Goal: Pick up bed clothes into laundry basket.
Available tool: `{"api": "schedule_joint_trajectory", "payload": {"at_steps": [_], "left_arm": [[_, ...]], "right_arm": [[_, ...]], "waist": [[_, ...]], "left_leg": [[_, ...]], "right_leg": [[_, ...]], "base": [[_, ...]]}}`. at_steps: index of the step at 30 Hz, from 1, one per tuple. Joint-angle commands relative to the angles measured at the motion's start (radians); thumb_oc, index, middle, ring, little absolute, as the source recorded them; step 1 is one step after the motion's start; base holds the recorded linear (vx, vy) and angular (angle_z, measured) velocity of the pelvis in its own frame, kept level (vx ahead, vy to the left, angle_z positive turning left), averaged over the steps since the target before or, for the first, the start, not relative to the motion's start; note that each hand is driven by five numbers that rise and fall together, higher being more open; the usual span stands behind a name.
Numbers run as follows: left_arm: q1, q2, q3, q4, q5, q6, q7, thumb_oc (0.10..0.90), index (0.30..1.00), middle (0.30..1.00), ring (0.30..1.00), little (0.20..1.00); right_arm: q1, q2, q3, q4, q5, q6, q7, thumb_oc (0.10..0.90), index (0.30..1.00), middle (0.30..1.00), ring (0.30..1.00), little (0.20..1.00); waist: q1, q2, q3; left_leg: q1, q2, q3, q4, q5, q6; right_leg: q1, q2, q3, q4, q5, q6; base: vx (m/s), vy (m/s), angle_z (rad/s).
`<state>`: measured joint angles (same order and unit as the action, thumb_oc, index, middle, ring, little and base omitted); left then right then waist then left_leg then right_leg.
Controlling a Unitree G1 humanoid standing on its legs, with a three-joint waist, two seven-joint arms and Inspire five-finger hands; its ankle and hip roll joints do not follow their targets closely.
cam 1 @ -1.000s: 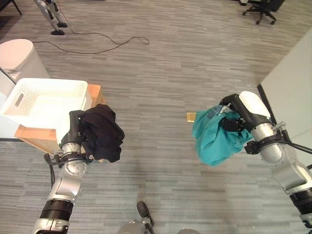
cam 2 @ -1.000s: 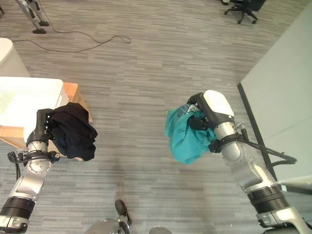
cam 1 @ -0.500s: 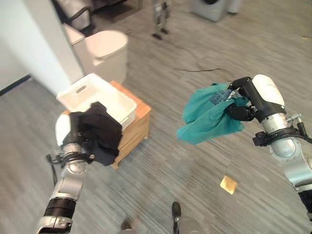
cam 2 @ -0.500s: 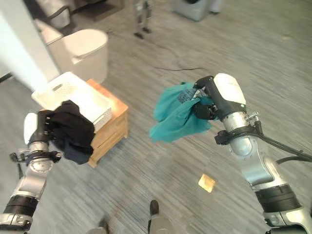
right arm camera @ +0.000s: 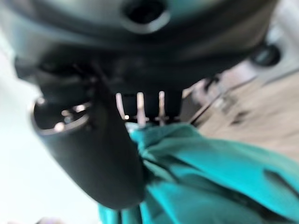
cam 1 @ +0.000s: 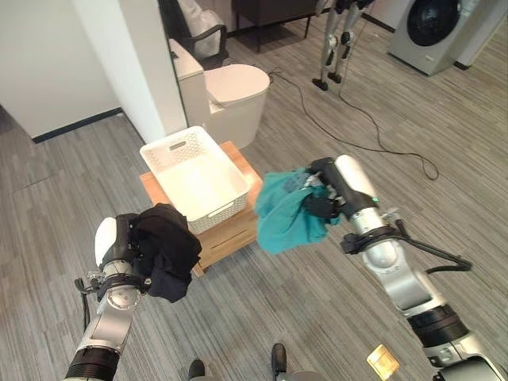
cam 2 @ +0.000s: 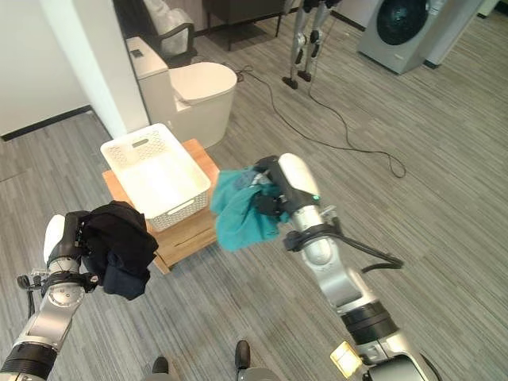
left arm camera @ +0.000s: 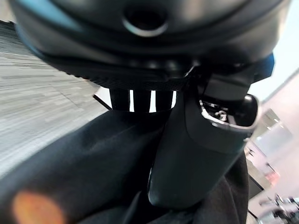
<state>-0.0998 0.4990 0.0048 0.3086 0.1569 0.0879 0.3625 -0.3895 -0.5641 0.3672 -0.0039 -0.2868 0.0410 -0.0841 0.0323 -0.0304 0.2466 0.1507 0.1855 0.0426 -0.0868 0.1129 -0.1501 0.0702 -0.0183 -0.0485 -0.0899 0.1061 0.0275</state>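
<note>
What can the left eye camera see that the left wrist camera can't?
The left eye view takes in the white laundry basket on its wooden stand, the right hand clutching a teal garment, a white toilet and a washing machine. The left wrist view instead gives a very close look at the left hand's thumb pressed into dark cloth. Both take in the left hand gripping the black garment.
</note>
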Motion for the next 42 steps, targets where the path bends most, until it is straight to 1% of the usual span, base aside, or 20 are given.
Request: {"api": "schedule_joint_trajectory", "payload": {"at_steps": [1,9,11,12,14,15,17,20,21,24,25,26,29,30,33,35,37,39,40,42], "left_arm": [[-0.059,0.11,0.066,-0.065,-0.037,-0.095,0.062,0.4,0.3,0.3,0.3,0.3],[-0.061,0.144,0.124,-0.11,-0.125,-0.127,0.07,0.4,0.3,0.3,0.3,0.3],[-0.081,0.173,0.137,-0.097,-0.139,-0.14,0.067,0.4,0.3,0.3,0.3,0.3],[-0.125,0.197,0.112,-0.08,-0.147,-0.142,0.057,0.4,0.3,0.3,0.3,0.3],[-0.137,0.196,0.109,-0.074,-0.148,-0.144,0.058,0.4,0.3,0.3,0.3,0.3],[-0.181,0.215,0.073,-0.039,-0.155,-0.142,0.046,0.4,0.3,0.3,0.3,0.3],[-0.172,0.24,0.063,-0.004,-0.142,-0.141,0.02,0.4,0.3,0.3,0.3,0.3],[-0.142,0.243,0.074,-0.009,-0.134,-0.15,-0.005,0.4,0.3,0.3,0.3,0.3],[-0.13,0.247,0.07,-0.014,-0.137,-0.159,-0.025,0.4,0.3,0.3,0.3,0.3],[-0.11,0.243,0.069,-0.021,-0.139,-0.159,-0.041,0.4,0.3,0.3,0.3,0.3],[-0.073,0.232,0.077,-0.036,-0.133,-0.157,-0.052,0.4,0.3,0.3,0.3,0.3],[-0.07,0.233,0.076,-0.038,-0.133,-0.156,-0.052,0.4,0.3,0.3,0.3,0.3],[-0.046,0.226,0.079,-0.058,-0.112,-0.145,-0.069,0.4,0.3,0.3,0.3,0.3],[-0.064,0.237,0.066,-0.061,-0.104,-0.139,-0.07,0.4,0.3,0.3,0.3,0.3],[-0.075,0.245,0.059,-0.071,-0.098,-0.133,-0.068,0.4,0.3,0.3,0.3,0.3],[-0.093,0.254,0.058,-0.076,-0.095,-0.134,-0.064,0.4,0.3,0.3,0.3,0.3],[-0.097,0.257,0.057,-0.079,-0.095,-0.137,-0.064,0.4,0.3,0.3,0.3,0.3],[-0.098,0.259,0.052,-0.084,-0.1,-0.143,-0.071,0.4,0.3,0.3,0.3,0.3],[-0.099,0.259,0.052,-0.084,-0.1,-0.143,-0.071,0.4,0.3,0.3,0.3,0.3],[-0.119,0.258,0.03,-0.068,-0.103,-0.146,-0.074,0.4,0.3,0.3,0.3,0.3]], "right_arm": [[-0.119,0.036,-0.049,-0.019,0.066,-0.079,-0.043,0.4,0.3,0.3,0.3,0.3],[-0.244,0.0,0.001,0.022,0.086,-0.078,-0.037,0.4,0.3,0.3,0.3,0.3],[-0.325,-0.041,0.025,0.073,0.077,-0.073,-0.045,0.4,0.3,0.3,0.3,0.3],[-0.398,-0.107,0.038,0.129,0.059,-0.06,-0.057,0.4,0.3,0.3,0.3,0.3],[-0.409,-0.11,0.04,0.138,0.061,-0.063,-0.06,0.4,0.3,0.3,0.3,0.3],[-0.485,-0.208,0.056,0.202,0.041,-0.04,-0.072,0.4,0.3,0.3,0.3,0.3],[-0.554,-0.347,0.063,0.25,0.034,-0.024,-0.079,0.4,0.3,0.3,0.3,0.3],[-0.569,-0.443,0.051,0.282,0.062,-0.025,-0.085,0.4,0.3,0.3,0.3,0.3],[-0.562,-0.516,0.033,0.315,0.107,-0.028,-0.091,0.4,0.3,0.3,0.3,0.3],[-0.526,-0.558,0.018,0.332,0.144,-0.032,-0.075,0.4,0.3,0.3,0.3,0.3],[-0.483,-0.587,-0.016,0.333,0.158,-0.034,-0.063,0.4,0.3,0.3,0.3,0.3],[-0.475,-0.588,-0.022,0.33,0.158,-0.034,-0.062,0.4,0.3,0.3,0.3,0.3],[-0.367,-0.599,-0.114,0.304,0.175,-0.043,-0.061,0.4,0.3,0.3,0.3,0.3],[-0.329,-0.603,-0.155,0.293,0.196,-0.047,-0.064,0.4,0.3,0.3,0.3,0.3],[-0.323,-0.603,-0.177,0.295,0.229,-0.042,-0.068,0.4,0.3,0.3,0.3,0.3],[-0.308,-0.612,-0.201,0.307,0.269,-0.048,-0.07,0.4,0.3,0.3,0.3,0.3],[-0.304,-0.62,-0.211,0.308,0.285,-0.052,-0.074,0.4,0.3,0.3,0.3,0.3],[-0.278,-0.656,-0.239,0.291,0.316,-0.053,-0.072,0.4,0.3,0.3,0.3,0.3],[-0.277,-0.656,-0.241,0.291,0.316,-0.053,-0.072,0.4,0.3,0.3,0.3,0.3],[-0.29,-0.693,-0.237,0.284,0.323,-0.055,-0.073,0.4,0.3,0.3,0.3,0.3]], "waist": [[0.014,-0.031,-0.127],[0.05,-0.021,-0.114],[0.068,-0.024,-0.108],[0.084,-0.041,-0.081],[0.081,-0.041,-0.074],[0.078,-0.058,-0.061],[0.087,-0.057,-0.071],[0.109,-0.054,-0.073],[0.111,-0.06,-0.067],[0.116,-0.065,-0.077],[0.112,-0.08,-0.093],[0.114,-0.083,-0.093],[0.109,-0.137,-0.103],[0.102,-0.167,-0.082],[0.083,-0.182,-0.054],[0.067,-0.181,-0.033],[0.062,-0.187,-0.03],[0.025,-0.208,-0.027],[0.026,-0.208,-0.027],[0.001,-0.227,-0.028]], "left_leg": [[-0.053,-0.1,-0.06,0.0,-0.11,0.046],[-0.066,-0.092,-0.115,0.0,-0.071,0.021],[-0.07,-0.086,-0.102,0.002,-0.061,0.014],[-0.121,-0.083,-0.04,0.078,-0.06,0.005],[-0.133,-0.086,-0.045,0.097,-0.068,0.006],[-0.192,-0.059,0.091,0.135,-0.039,0.021],[-0.242,-0.078,0.172,0.072,0.004,0.037],[-0.304,-0.105,0.135,0.017,0.05,0.022],[-0.358,-0.1,0.144,0.005,0.067,0.008],[-0.359,-0.08,0.182,0.0,0.072,0.015],[-0.335,-0.075,0.177,0.0,0.08,0.029],[-0.333,-0.077,0.178,0.0,0.079,0.029],[-0.288,-0.085,0.193,0.0,0.051,0.05],[-0.234,-0.089,0.221,0.0,0.01,0.072],[-0.191,-0.088,0.23,0.0,-0.015,0.085],[-0.166,-0.06,0.227,0.0,-0.038,0.081],[-0.162,-0.057,0.221,0.0,-0.046,0.074],[-0.135,-0.072,0.185,0.0,-0.078,0.065],[-0.139,-0.071,0.185,0.0,-0.073,0.065],[-0.117,-0.084,0.136,0.0,-0.105,0.063]], "right_leg": [[0.021,-0.054,0.029,0.003,-0.09,0.08],[0.036,-0.045,-0.022,0.003,-0.101,0.065],[0.043,-0.045,-0.044,0.003,-0.114,0.064],[0.061,-0.065,-0.087,0.003,-0.131,0.064],[0.061,-0.068,-0.092,0.003,-0.132,0.065],[0.078,-0.083,-0.157,0.003,-0.14,0.073],[0.078,-0.064,-0.166,0.003,-0.154,0.081],[0.085,-0.049,-0.155,0.003,-0.18,0.083],[0.107,-0.041,-0.15,0.003,-0.202,0.083],[0.133,-0.036,-0.15,0.003,-0.224,0.09],[0.161,-0.036,-0.137,0.003,-0.235,0.092],[0.163,-0.038,-0.136,0.003,-0.236,0.093],[0.193,-0.069,-0.131,0.045,-0.219,0.102],[0.124,-0.107,-0.129,0.218,-0.169,0.147],[0.041,-0.144,-0.126,0.376,-0.087,0.174],[-0.065,-0.16,-0.129,0.437,-0.092,0.153],[-0.077,-0.158,-0.143,0.391,-0.112,0.143],[-0.088,-0.102,-0.097,0.19,-0.125,0.136],[-0.088,-0.1,-0.098,0.183,-0.117,0.135],[-0.126,-0.073,-0.005,0.042,-0.048,0.156]], "base": [[-0.01,-0.079,0.46],[0.03,-0.084,0.25],[0.01,-0.075,0.09],[-0.04,-0.037,0.19],[-0.01,-0.04,0.56],[0.02,-0.041,1.36],[0.18,0.032,1.35],[0.22,0.065,0.1],[0.16,0.059,-0.17],[0.31,0.154,0.05],[0.22,0.105,-0.06],[0.32,0.132,-0.19],[0.26,0.089,-0.28],[0.21,0.14,-0.18],[0.08,0.077,-0.33],[0.14,0.051,-0.4],[0.18,-0.04,-0.09],[0.22,-0.083,-0.12],[0.17,-0.07,0.21],[0.27,-0.13,0.54]]}}
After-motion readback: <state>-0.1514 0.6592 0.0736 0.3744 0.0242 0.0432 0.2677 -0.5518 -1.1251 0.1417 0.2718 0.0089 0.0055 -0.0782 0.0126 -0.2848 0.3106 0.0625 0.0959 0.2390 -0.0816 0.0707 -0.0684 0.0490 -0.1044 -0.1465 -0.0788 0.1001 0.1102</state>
